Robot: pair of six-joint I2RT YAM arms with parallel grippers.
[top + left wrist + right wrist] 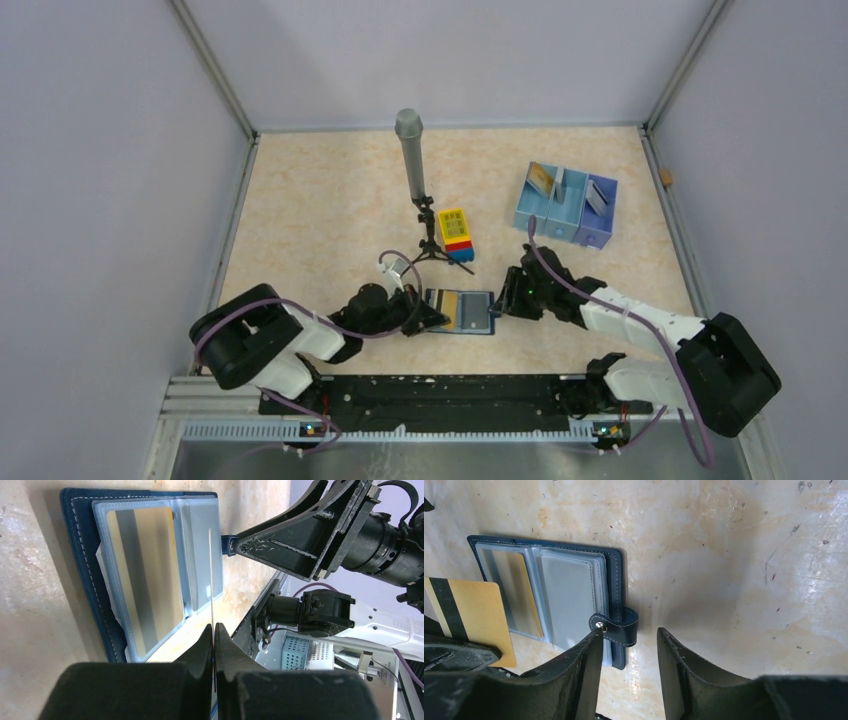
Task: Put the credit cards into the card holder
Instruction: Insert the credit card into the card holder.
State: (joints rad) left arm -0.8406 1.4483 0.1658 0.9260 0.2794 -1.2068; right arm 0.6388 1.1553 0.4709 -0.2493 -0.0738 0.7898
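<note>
The rail [420,400] with both arm bases lies nearest in the top view. Beyond it, the open holder [476,314] lies flat on the table [320,200]. The left gripper [428,318] is at its left edge and the right gripper [497,303] at its right edge. Farther back are a brick [457,233] and a grey tube on a tripod [410,150]. A tray [548,222] to the right has tray cards [541,178] leaning in its compartments.

In the left wrist view, the left gripper's fingers are pressed together on the held card [210,565]. This card shows edge-on as a thin line above the holder's right page. A sleeved card [145,570], gold with a grey stripe, sits in the clear pocket on the holder's left page. The pocket beside it looks grey. The right gripper reaches in from the right, its tip just beside the tab [228,545].

In the right wrist view, the right gripper's fingers are spread, with the tab lying between their tips. One tip is right by the snap, but contact cannot be judged. The held card shows as gold with a dark stripe. It overlaps the holder's near left corner and is pinched by the left gripper.
</note>
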